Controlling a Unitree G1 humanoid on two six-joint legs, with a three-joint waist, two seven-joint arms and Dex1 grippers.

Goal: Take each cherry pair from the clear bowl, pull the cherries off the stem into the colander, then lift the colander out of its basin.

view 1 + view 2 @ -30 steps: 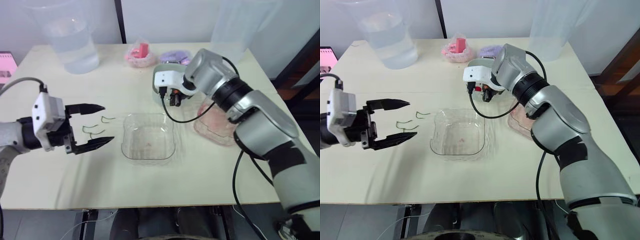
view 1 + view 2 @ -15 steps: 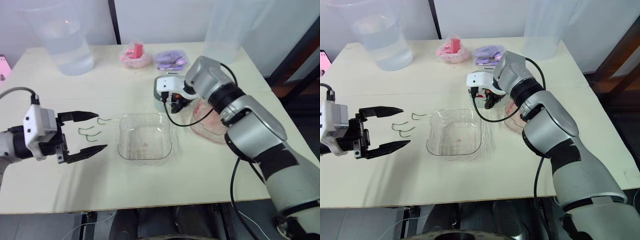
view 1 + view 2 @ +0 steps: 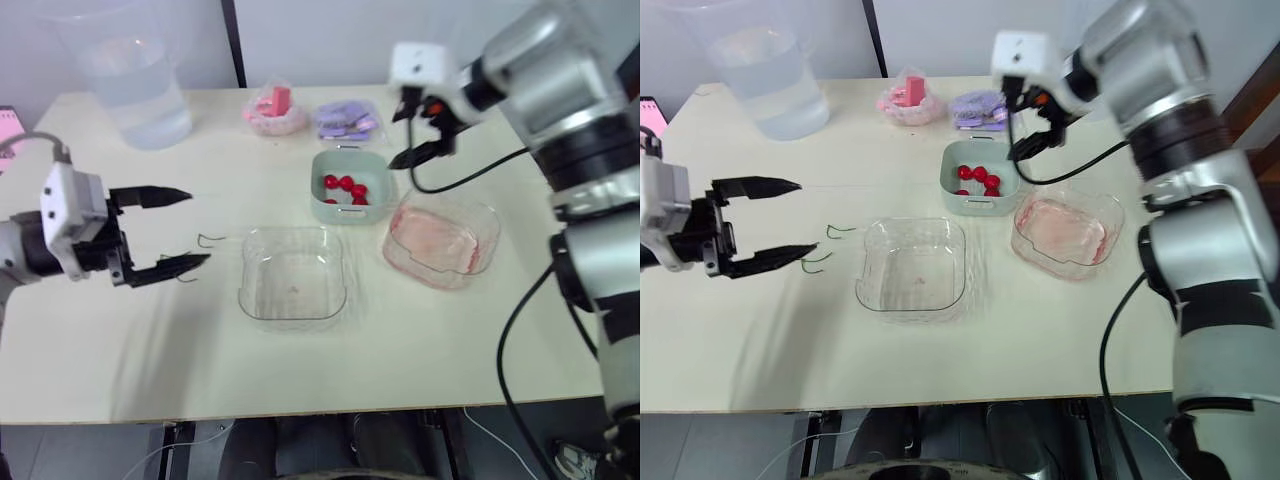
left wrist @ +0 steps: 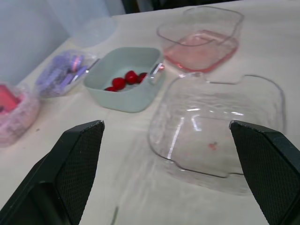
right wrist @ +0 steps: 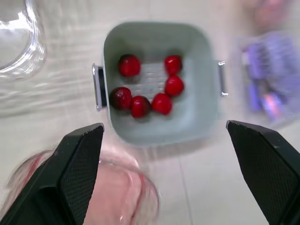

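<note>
On my screens the left end effector point(image 3: 198, 228) hangs over the left side of the bench point(image 3: 120, 340) with its two black fingers spread wide and nothing between them. A few thin green stems point(image 3: 839, 231) lie loose on the bench between it and the clear bowl point(image 3: 293, 273); the lower finger's tip is right at one of them, though I cannot tell if it touches. The clear bowl sits at the middle of the bench with a small reddish speck on its floor.

The pale green colander point(image 5: 159, 84) stands just beyond the clear bowl, and I count six red cherries point(image 5: 140, 105) in it, resting on its perforated floor. Metal handles show at two opposite sides. A pink-tinted clear dish point(image 3: 440, 240) sits to its right, close beside it.

The right end effector point(image 3: 408, 130) is raised above the far side of the colander, fingers wide apart and holding nothing.

A water jug point(image 3: 130, 85), a pink packet point(image 3: 275, 108) and a purple packet point(image 3: 345, 118) stand along the far edge.
</note>
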